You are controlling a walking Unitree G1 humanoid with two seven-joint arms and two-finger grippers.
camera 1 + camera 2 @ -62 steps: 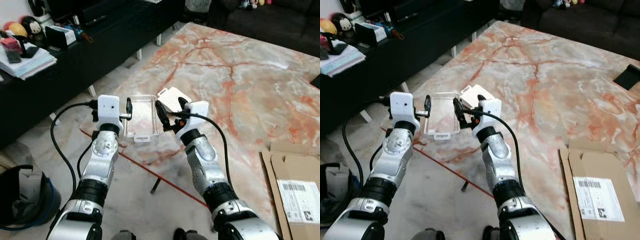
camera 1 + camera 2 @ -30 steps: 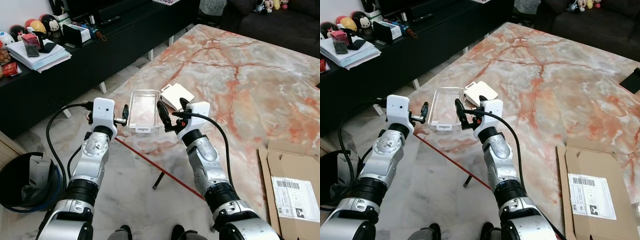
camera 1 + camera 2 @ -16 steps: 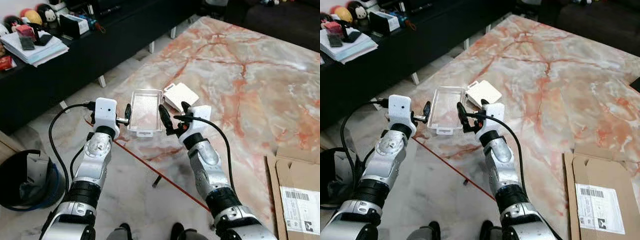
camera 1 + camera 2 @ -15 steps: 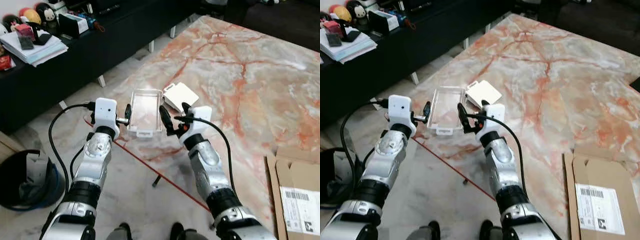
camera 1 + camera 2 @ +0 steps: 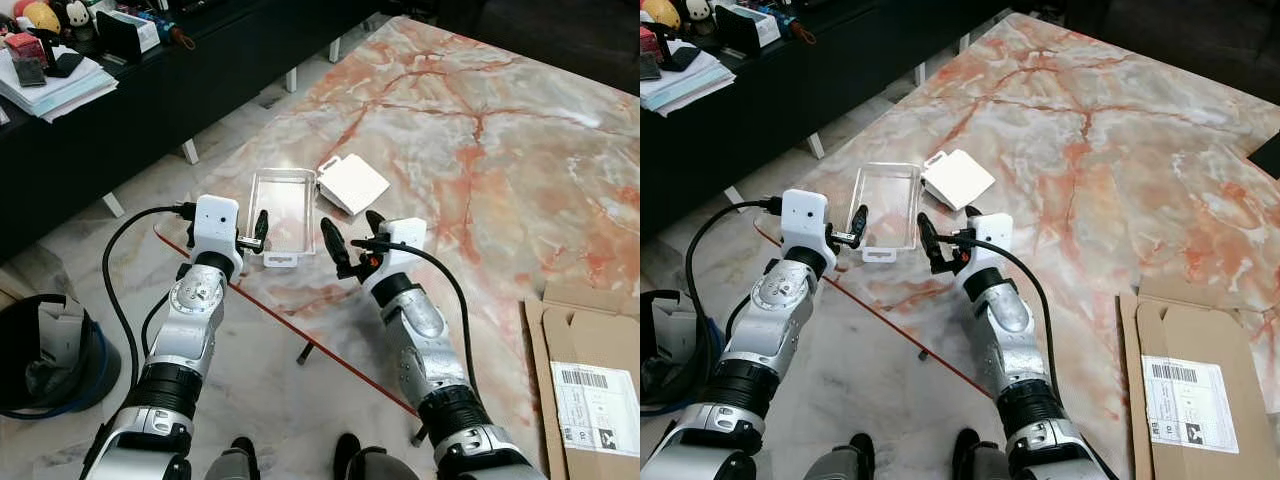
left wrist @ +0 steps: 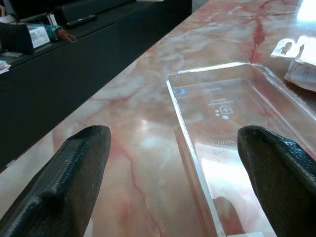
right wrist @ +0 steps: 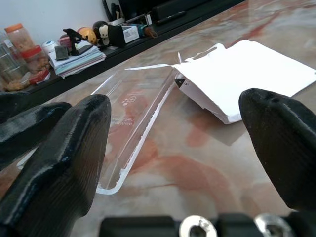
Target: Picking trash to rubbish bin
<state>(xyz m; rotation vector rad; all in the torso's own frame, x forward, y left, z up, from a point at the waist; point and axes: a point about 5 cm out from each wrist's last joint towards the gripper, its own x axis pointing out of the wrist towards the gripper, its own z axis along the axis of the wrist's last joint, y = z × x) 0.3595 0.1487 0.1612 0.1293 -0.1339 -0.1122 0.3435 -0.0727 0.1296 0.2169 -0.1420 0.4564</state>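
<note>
A clear plastic tray [image 5: 283,212] lies flat near the corner of the marble table [image 5: 500,150], with a flat white packet [image 5: 352,184] touching its far right corner. My left gripper [image 5: 256,232] hovers at the tray's near left side. In the left wrist view it is open, and the tray [image 6: 232,123] lies ahead between its fingers [image 6: 74,173]. At the tray's near right corner my right gripper [image 5: 352,240] is open. Its wrist view shows the tray [image 7: 133,103] and the packet [image 7: 247,69] ahead. Neither gripper holds anything.
A black bin [image 5: 45,355] with a blue rim stands on the floor at my left. Behind it, a long black cabinet [image 5: 150,90] carries papers and toys. Flattened cardboard [image 5: 590,380] lies on the table at the right. The table's red-lined edge [image 5: 300,325] runs under my forearms.
The view has shifted and tilted down. Both grippers sit slightly nearer the table's edge relative to the tray; the right one has dropped back from the tray's side. The tray has stayed put.
</note>
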